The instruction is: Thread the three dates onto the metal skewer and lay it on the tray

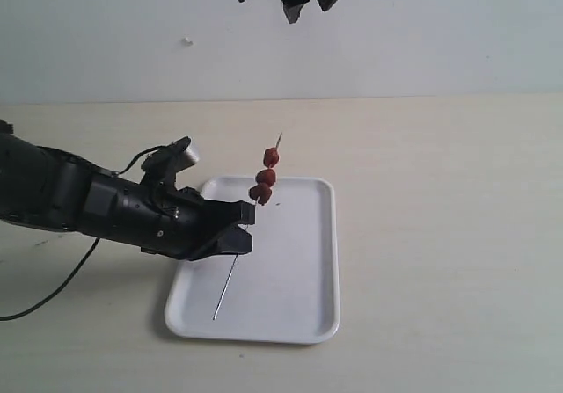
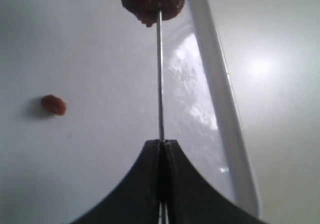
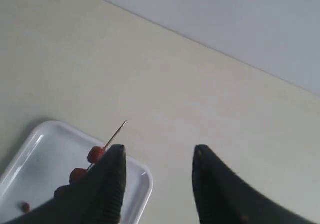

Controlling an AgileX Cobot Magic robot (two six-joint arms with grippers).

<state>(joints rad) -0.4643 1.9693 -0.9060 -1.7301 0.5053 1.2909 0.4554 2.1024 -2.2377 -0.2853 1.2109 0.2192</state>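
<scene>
Three dark red dates [image 1: 266,177] sit strung on the thin metal skewer [image 1: 227,287], which slants above the white tray [image 1: 299,270]. My left gripper [image 1: 244,228] is shut on the skewer's middle, over the tray's left half; its lower tip points down near the tray floor. In the left wrist view the rod [image 2: 160,83] runs from the shut left gripper [image 2: 162,143] up into the nearest date [image 2: 152,1]. My right gripper [image 1: 306,4] hangs open high above the table, holding nothing. The right wrist view shows the open right gripper [image 3: 159,156] and the dates [image 3: 95,155] over the tray [image 3: 35,154].
A tiny reddish crumb [image 2: 53,104] lies on the tray floor. The tray rests on a pale table [image 1: 440,200] with a plain white wall [image 1: 396,50] behind. A black cable [image 1: 53,292] trails from the left arm across the table at the left.
</scene>
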